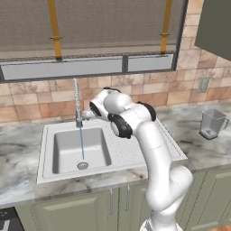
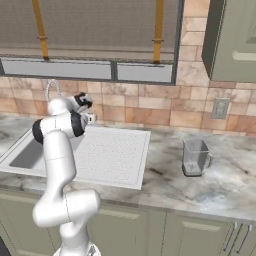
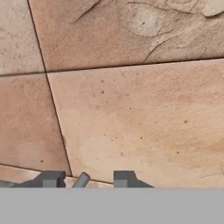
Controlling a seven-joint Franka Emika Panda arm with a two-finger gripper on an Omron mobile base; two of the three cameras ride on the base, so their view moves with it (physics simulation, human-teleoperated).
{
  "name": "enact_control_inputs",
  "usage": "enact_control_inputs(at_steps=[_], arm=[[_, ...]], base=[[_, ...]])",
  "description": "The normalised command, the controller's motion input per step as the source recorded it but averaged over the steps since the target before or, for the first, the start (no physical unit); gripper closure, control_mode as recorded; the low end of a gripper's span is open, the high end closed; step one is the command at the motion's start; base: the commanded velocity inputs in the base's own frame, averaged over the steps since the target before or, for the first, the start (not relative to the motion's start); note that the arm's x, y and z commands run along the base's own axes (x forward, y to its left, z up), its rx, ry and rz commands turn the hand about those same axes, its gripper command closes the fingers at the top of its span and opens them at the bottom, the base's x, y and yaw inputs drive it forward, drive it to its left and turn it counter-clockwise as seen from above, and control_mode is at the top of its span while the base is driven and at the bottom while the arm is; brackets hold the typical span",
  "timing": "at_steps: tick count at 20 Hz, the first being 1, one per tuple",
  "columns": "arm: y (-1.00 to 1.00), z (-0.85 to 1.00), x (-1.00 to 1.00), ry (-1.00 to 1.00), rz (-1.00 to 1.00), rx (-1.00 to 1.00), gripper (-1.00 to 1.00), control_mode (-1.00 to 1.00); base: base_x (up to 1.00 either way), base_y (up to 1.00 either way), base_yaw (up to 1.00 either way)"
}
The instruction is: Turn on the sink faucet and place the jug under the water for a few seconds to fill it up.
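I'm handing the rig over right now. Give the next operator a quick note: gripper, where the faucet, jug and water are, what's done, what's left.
Gripper: up at the faucet's lever, facing the tiled wall; jaws a little apart with the small grey lever tip between them, holding nothing.
Sink faucet: at the back of the sink, on.
Water: thin blue stream falling straight into the basin near the drain.
Jug: upright on the counter, well to the right of the sink, apart from the arm.
Done: faucet turned on.
Left: back off the lever, fetch the jug, hold it under the stream for a few seconds.
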Motion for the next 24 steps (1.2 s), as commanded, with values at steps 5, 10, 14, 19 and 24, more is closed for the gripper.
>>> enact_control_inputs(at_steps=[5,10,14,19,24], arm=[[-0.06,-0.01,-0.03,0.01,0.0,0.0,-1.0,-1.0],[-0.62,0.48,-0.88,-0.17,0.0,0.01,-1.0,-1.0],[-0.83,0.9,-1.0,-0.13,0.0,0.0,-1.0,-1.0],[-0.91,0.1,-1.0,-0.13,0.0,0.05,-1.0,-1.0],[-0.99,-0.04,-1.0,-0.11,0.0,0.01,-1.0,-1.0]], base=[[0.0,0.0,0.0],[0.0,0.0,0.0],[0.0,0.0,0.0],[0.0,0.0,0.0],[0.0,0.0,0.0]])
